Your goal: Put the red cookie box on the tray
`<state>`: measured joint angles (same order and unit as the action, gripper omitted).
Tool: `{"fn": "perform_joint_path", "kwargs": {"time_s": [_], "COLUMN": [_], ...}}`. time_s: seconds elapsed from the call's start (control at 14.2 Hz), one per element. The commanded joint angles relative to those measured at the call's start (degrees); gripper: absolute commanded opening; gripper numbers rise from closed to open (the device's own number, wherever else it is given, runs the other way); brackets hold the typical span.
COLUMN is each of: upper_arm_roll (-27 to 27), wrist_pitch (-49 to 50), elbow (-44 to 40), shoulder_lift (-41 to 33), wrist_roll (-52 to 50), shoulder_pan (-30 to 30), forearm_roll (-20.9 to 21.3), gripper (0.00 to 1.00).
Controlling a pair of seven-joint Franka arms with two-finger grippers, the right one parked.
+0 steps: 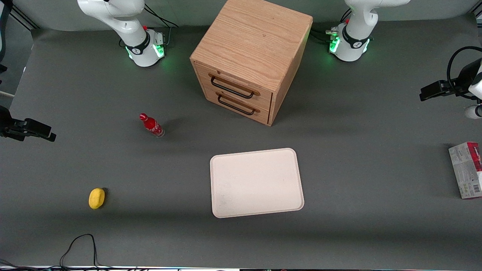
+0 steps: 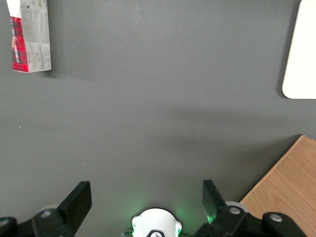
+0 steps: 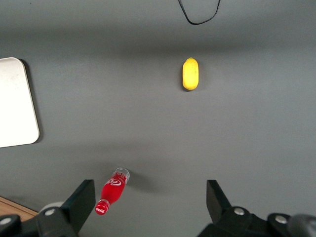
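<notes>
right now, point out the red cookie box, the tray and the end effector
red cookie box [image 1: 468,170]: front view, on its grey-white printed back face
tray [image 1: 257,182]: front view, on its bare cream-white middle
end effector [image 2: 146,200]: left wrist view, midway between its open fingertips, above bare table

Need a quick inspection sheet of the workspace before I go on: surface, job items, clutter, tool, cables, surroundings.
Surface: grey table, flat.
Job's things: red cookie box lying at the working arm's end of the table, printed back toward the tray; tray bare, near the middle.
Clutter: wooden drawer cabinet, drawers shut; red soda bottle; yellow lemon.
Tool: left tool open, above bare table, holding nothing.
Cables: black loop at the table's near edge.
Surroundings: nothing seen.
</notes>
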<state>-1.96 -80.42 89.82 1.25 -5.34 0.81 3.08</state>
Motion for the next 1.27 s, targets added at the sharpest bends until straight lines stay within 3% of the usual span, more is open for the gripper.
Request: {"fn": "perform_joint_path", "kwargs": {"time_s": [0.0,0.21,0.42,0.71,1.2], "upper_arm_roll": [-0.15,-0.06,-0.06,-0.15,-0.06], "wrist_pitch": [0.00,-1.75,-4.30,-4.57,-14.12], "elbow": [-4.38,-7.46,-12.45,-22.12,-19.97], "shoulder_lift": [3.75,7.18,12.88,21.67,27.49], "wrist_roll": [2.61,10.05,28.05,35.99,39.00], "shoulder_pan": [-2.63,-12.98,-23.28,-30.76,-32.45], "forearm_roll": [3.50,1.32,-2.28,-1.85,-0.62], "gripper": [1.00,1.00,1.00,1.00,1.00]}}
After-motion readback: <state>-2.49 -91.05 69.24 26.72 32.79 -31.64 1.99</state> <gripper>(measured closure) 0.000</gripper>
